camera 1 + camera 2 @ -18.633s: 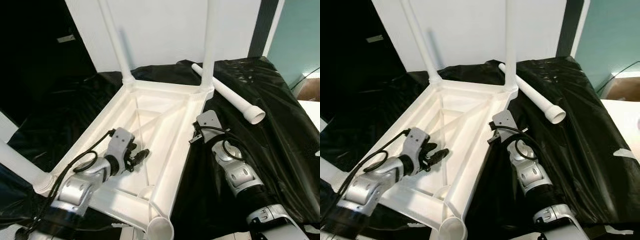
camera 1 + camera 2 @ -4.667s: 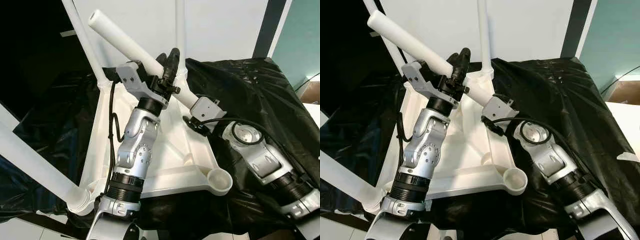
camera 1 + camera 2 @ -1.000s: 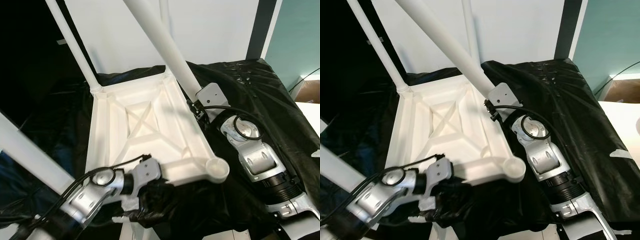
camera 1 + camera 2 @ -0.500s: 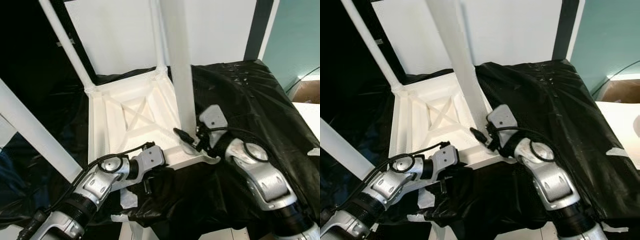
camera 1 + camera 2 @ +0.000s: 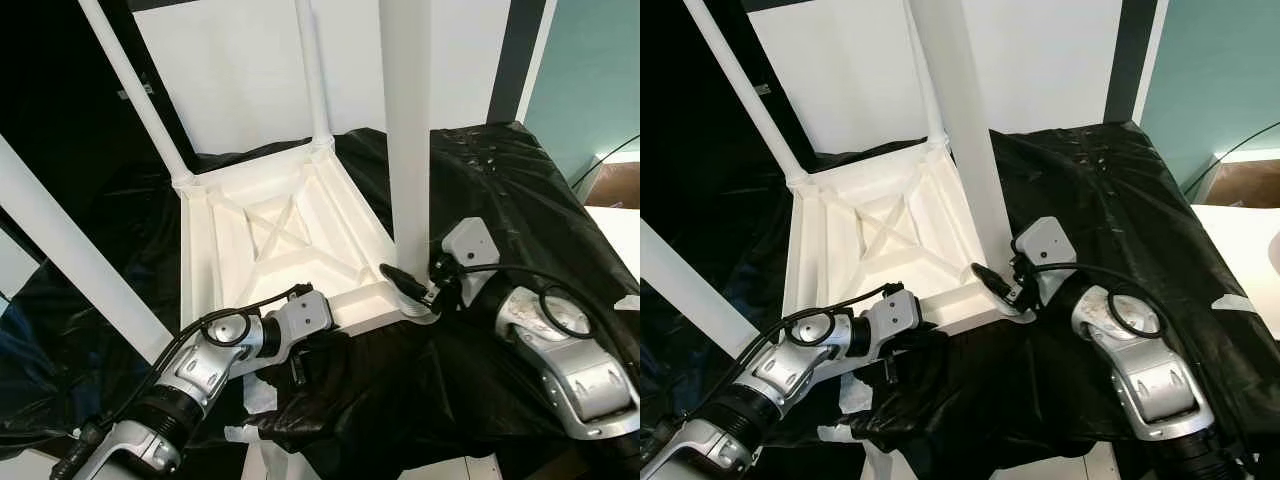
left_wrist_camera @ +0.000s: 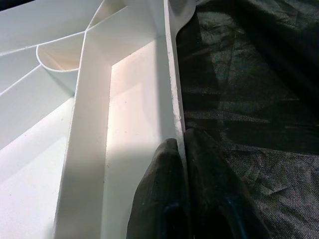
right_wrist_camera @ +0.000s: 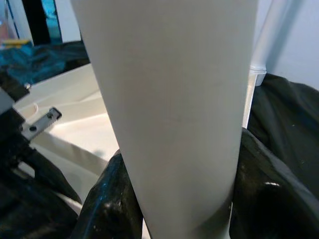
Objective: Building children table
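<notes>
The white children's table (image 5: 270, 235) lies upside down on a black cloth. Three white legs stand in its corners: far left (image 5: 135, 95), far right (image 5: 312, 70) and near left (image 5: 70, 250). A fourth leg (image 5: 405, 130) stands upright over the near right corner, and my right gripper (image 5: 408, 285) is shut on it close to its base. In the right wrist view that leg (image 7: 169, 109) sits between the black fingers (image 7: 107, 204). My left gripper (image 5: 298, 352) is shut on the table's thin near rim (image 6: 172, 99), a finger (image 6: 159, 199) on each side.
Black cloth (image 5: 500, 180) covers the whole work surface and hangs over its front edge. A white wall (image 5: 240, 70) rises just behind the table. Scraps of white tape (image 5: 245, 435) lie at the front. A white surface (image 5: 620, 220) shows at the far right.
The fourth leg has swung from a lean to upright over the near right corner, and my right arm has moved right with it. My left gripper keeps its hold on the rim.
</notes>
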{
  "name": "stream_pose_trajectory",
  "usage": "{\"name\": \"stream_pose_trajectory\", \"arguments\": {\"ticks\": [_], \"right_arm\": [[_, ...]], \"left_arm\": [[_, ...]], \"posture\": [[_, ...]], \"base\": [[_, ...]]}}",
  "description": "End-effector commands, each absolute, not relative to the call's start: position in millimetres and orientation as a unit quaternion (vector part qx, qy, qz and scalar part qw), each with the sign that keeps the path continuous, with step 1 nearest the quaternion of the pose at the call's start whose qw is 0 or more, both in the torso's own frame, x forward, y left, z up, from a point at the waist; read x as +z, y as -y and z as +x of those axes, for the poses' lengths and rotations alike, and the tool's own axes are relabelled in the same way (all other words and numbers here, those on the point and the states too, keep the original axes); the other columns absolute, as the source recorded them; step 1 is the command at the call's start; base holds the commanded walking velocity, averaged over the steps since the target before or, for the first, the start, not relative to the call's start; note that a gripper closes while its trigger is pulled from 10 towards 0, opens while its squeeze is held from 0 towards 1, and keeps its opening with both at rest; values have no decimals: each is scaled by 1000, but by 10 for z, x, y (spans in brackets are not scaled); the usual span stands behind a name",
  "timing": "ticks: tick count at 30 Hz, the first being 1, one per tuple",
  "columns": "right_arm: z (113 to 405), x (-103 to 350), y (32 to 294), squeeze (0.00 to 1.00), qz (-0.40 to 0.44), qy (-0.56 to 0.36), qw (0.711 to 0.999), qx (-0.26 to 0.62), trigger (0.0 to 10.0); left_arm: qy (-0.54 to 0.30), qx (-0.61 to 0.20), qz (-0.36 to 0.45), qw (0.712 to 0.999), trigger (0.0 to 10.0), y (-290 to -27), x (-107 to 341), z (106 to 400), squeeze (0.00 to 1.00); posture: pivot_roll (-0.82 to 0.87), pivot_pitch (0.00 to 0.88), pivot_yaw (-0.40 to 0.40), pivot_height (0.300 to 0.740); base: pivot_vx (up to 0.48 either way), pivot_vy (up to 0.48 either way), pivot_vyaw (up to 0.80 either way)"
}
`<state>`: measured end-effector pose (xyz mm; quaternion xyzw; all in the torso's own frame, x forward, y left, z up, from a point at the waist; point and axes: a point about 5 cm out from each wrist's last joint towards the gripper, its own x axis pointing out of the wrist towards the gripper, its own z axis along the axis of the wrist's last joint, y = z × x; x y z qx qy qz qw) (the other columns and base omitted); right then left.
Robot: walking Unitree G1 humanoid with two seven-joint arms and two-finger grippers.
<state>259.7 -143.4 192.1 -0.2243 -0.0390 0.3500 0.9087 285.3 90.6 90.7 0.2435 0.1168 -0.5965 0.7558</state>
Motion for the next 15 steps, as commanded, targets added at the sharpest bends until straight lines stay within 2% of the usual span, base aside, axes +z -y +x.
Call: {"name": "stream_pose_trajectory", "arguments": {"ticks": [1, 3, 7, 15], "right_arm": [[2615, 1842, 1488, 0, -234, 16, 908, 346, 10000], [2628, 1812, 1511, 0, -242, 12, 907, 345, 10000], [2691, 1657, 1482, 0, -200, -1, 917, 345, 10000], [2709, 1498, 1396, 0, -208, -13, 908, 364, 10000]], "left_arm": [[-126, -457, 281, 835, 10000, -1109, 803, 3002, 0], [-126, -458, 280, 834, 10000, -1104, 798, 2999, 0], [-126, -463, 279, 832, 10000, -1089, 778, 2988, 0], [-105, -472, 260, 836, 10000, -1073, 864, 2982, 0]], "posture": [[-102, 0, 127, 740], [-102, 0, 127, 740], [-103, 0, 123, 740], [-83, 0, 122, 740]], "base": [[0, 0, 0], [0, 0, 0], [0, 0, 0], [0, 0, 0]]}}
